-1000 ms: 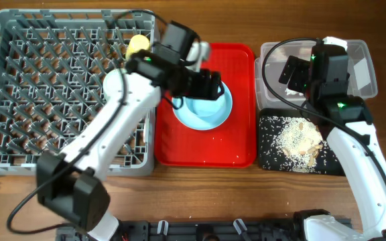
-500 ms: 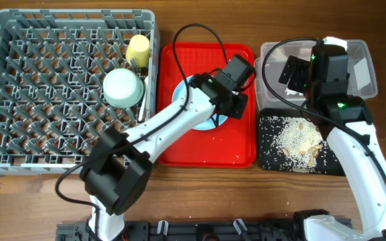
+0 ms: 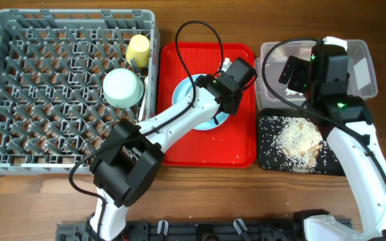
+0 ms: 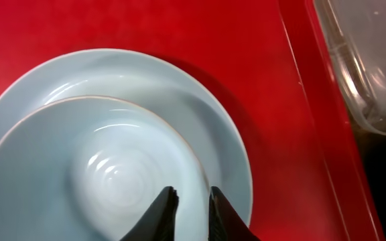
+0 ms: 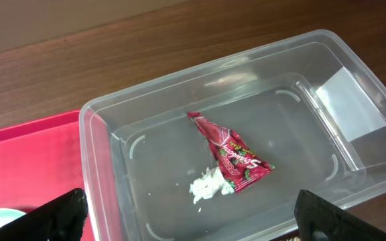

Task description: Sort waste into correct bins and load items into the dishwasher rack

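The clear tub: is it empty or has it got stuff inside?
Not empty. The tub holds a red wrapper and a white tissue.

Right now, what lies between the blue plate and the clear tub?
Just bare red tray and its rim, between plate and clear tub; the left wrist view shows it.

A flat red tray (image 3: 230,144) with a raised rim and rounded corners lies on a brown wooden table (image 3: 246,194), about midway across it, with its long sides running front to back. Its surface is glossy in the left wrist view, and only one corner shows at the lower left of the right wrist view. A black rail (image 3: 213,232) runs along the table's near edge.
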Robot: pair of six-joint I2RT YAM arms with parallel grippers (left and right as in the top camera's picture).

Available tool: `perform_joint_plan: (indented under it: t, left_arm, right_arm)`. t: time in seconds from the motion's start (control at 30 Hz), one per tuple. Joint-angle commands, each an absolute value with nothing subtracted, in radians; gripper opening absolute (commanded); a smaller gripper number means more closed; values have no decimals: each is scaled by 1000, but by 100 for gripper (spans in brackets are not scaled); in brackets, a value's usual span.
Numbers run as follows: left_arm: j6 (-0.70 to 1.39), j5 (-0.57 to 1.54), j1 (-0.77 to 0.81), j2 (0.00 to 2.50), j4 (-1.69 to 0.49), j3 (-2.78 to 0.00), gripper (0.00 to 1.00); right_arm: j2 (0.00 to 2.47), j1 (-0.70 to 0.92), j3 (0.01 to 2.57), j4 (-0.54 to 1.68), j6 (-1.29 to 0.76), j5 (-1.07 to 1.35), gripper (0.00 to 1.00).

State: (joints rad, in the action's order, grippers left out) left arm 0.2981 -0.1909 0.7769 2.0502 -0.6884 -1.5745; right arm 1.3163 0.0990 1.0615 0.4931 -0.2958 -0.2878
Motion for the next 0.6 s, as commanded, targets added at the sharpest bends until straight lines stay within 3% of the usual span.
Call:
perform_joint_plan:
  t: [0.0,0.17,0.3,0.57]
  left_arm:
    - [304,-183,773,2065,-688,-1568,15]
    - [304,-172,774,2065,-689,-1568,11]
    - [304,-172,775,2065,-688,-1568,20]
    - [304,-120,776,2109,-690,-1568,20]
  right_arm:
    - [1326,94,1074,491,-289,-279,100]
    - [1326,94,1074,491,-288,-279,100]
    - [1326,94,1074,491,-289,-279,100]
    - [1326,94,1074,491,-289,-279,100]
